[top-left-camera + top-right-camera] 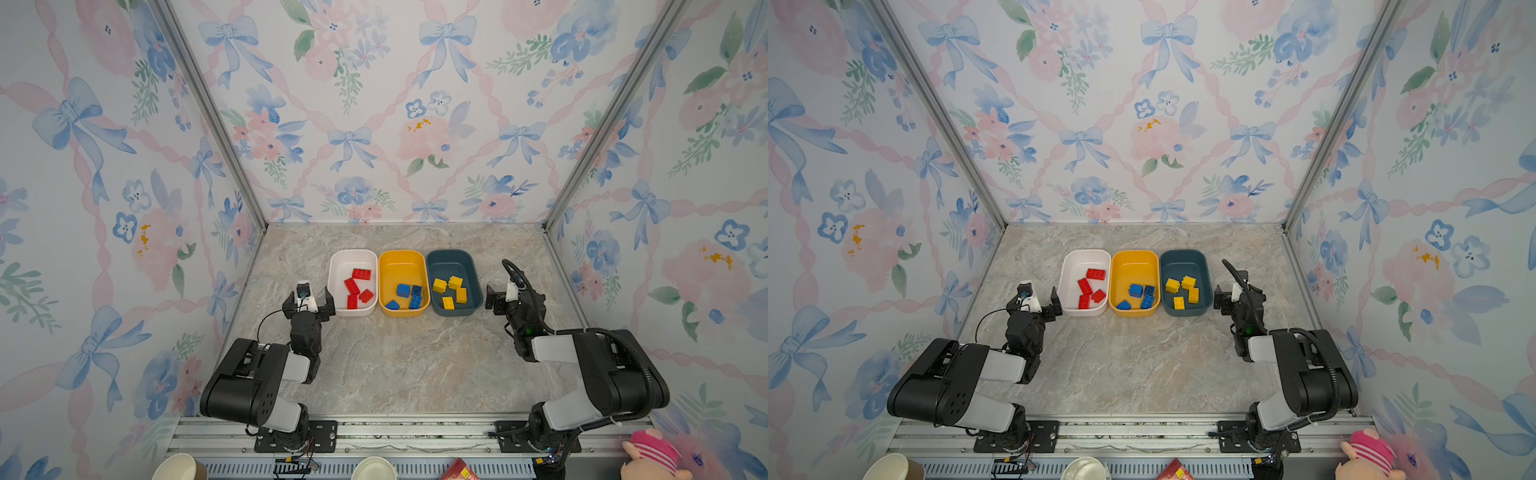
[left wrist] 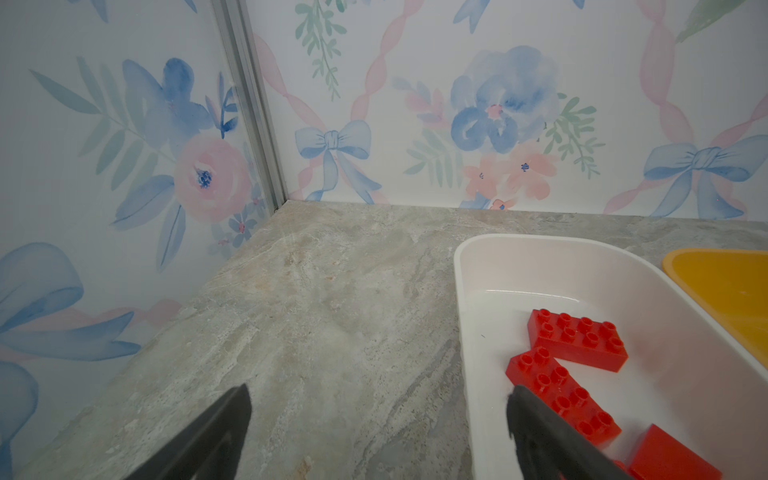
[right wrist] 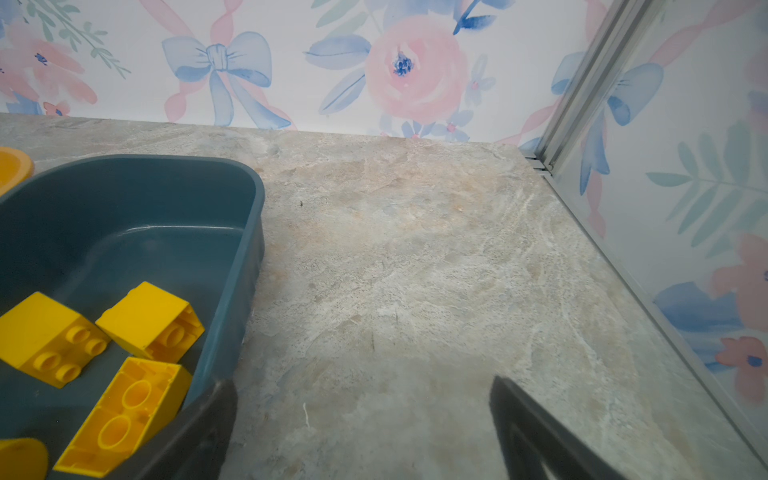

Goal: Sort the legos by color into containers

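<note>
Three containers stand side by side at the back of the marble table in both top views. The white tub (image 1: 351,257) (image 2: 469,291) holds several red legos (image 1: 360,274) (image 2: 577,343). The yellow-orange tub (image 1: 402,261) holds several blue legos (image 1: 404,289). The teal tub (image 1: 451,259) (image 3: 232,232) holds several yellow legos (image 1: 455,282) (image 3: 149,318). My left gripper (image 1: 308,296) (image 2: 379,390) hovers open and empty just left of the white tub. My right gripper (image 1: 512,291) (image 3: 361,382) hovers open and empty just right of the teal tub.
Floral walls close in the table on three sides. Beyond the front metal rail stand two paper cups (image 1: 178,467) (image 1: 374,468), a red packet (image 1: 459,473) and a pink plush toy (image 1: 650,455). Bare marble lies in front of the tubs.
</note>
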